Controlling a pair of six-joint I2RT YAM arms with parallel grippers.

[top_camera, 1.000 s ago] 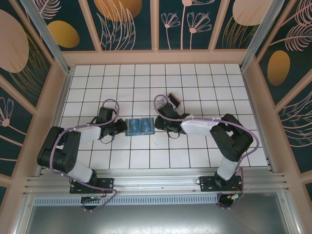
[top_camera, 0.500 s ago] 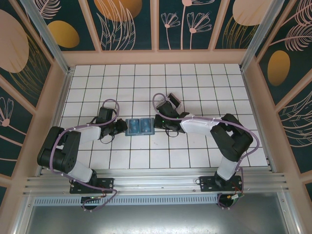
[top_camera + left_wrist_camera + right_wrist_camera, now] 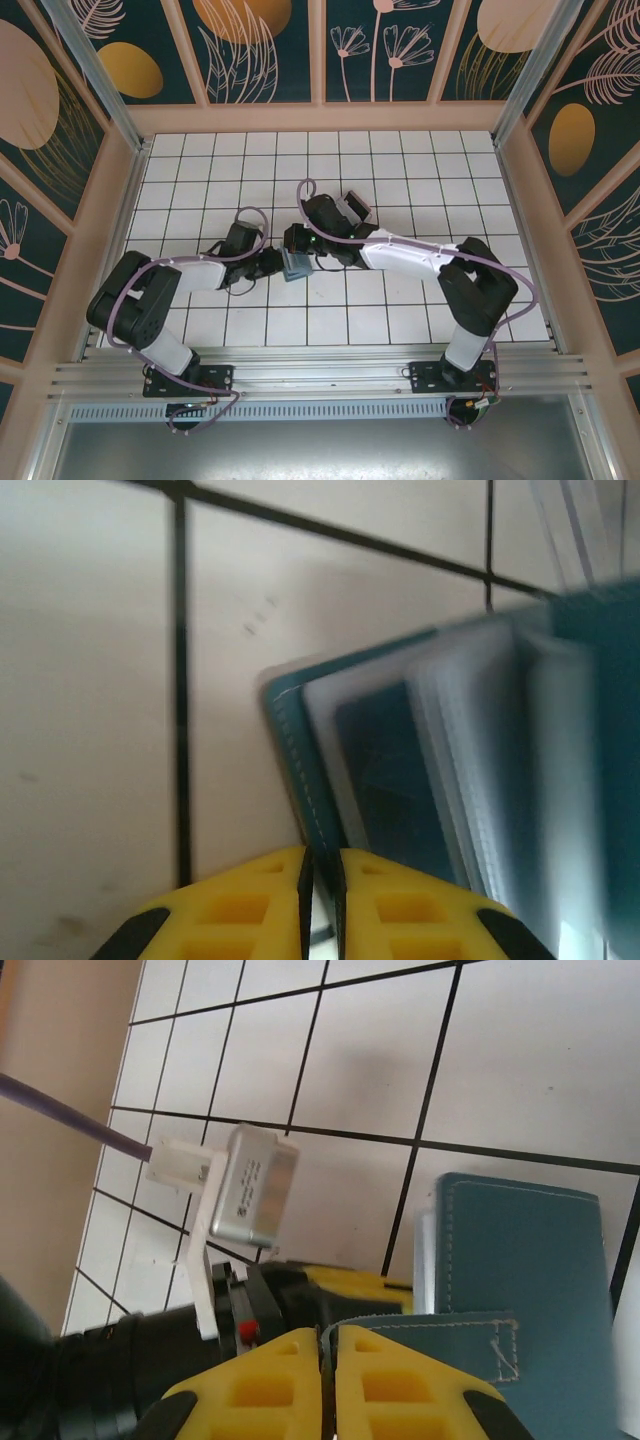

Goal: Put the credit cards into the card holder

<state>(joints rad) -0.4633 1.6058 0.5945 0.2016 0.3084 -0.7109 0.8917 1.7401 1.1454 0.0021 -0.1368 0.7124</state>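
- The left hand (image 3: 321,875) is clenched, its yellow fingers nearly touching, with the stitched edge of the card holder's (image 3: 300,770) teal cover running down into the thin gap between them.
- The right hand (image 3: 328,1360) is also clenched, and a stitched teal flap of the card holder is pinched at its fingertips.
- The card holder lies on the tiled counter (image 3: 400,160) near the middle, between the two hands, which meet over it from the left and right.
- It is partly folded, and its pale inner pockets fan out in the left wrist view.
- A dark blue credit card (image 3: 385,780) sits in one inner pocket; the blur hides its markings.
- A clear box (image 3: 357,208) sits behind the right arm, apart from the card holder.
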